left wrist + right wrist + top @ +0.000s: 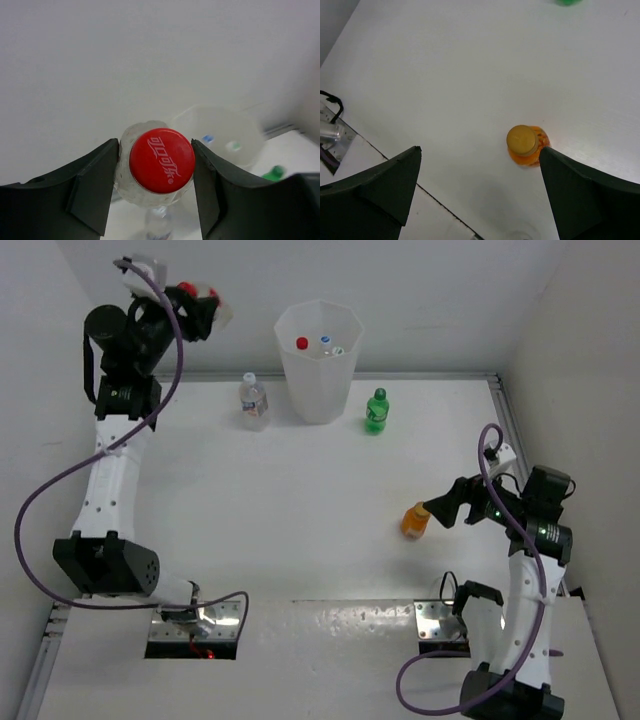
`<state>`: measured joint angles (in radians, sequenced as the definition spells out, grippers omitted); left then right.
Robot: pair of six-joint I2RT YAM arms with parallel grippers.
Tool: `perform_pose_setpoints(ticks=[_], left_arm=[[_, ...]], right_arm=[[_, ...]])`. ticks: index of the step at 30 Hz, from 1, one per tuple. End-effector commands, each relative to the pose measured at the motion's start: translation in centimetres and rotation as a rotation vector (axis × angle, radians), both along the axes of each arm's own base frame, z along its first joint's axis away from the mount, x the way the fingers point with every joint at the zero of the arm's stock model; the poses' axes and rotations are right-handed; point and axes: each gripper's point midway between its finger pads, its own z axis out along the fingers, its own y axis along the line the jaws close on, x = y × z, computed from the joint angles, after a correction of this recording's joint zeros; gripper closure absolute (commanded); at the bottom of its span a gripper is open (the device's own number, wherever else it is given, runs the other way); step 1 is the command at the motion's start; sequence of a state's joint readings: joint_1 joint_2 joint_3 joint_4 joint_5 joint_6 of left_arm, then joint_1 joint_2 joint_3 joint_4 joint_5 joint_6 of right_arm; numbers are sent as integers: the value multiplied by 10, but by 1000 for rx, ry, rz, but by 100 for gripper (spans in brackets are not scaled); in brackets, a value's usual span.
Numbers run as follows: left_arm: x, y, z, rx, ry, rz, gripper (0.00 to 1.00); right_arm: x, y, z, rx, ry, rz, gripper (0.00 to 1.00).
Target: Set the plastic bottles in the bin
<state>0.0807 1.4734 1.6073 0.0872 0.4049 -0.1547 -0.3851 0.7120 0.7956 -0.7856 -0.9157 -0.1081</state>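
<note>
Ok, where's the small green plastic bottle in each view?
Top external: green bottle stands just right of the tall white translucent bin.
Left wrist: green bottle lower right, beside the bin.
Right wrist: green bottle cut by the top edge, right of centre.
Shared landmark: the bin, top and left wrist only.

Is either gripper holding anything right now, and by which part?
The left gripper holds a clear red-capped bottle, pinched at its upper body just below the cap. The right gripper is open and holds nothing.

White faceted bin (318, 390), far centre, holds bottles (325, 341). Upright: clear bottle (254, 400) left, green bottle (376, 410) right, orange bottle (416, 520) near right. Red-capped bottle (161, 160) in my left gripper (155, 146).
</note>
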Motion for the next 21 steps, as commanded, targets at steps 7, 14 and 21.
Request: perform_pose_setpoints(ticks=[7,14,21], left_arm=[[13,-164,59,-92,-98,-356,83],[96,-208,-5,-61,-11,-243,82],[117,-225,-64,-58,100,-210,0]], right_arm=[[6,-26,-31,-108,33,-150,0],[-7,-22,-27,-149,23,-129,0],[-10,-13,-48,-109,30,-108,0]])
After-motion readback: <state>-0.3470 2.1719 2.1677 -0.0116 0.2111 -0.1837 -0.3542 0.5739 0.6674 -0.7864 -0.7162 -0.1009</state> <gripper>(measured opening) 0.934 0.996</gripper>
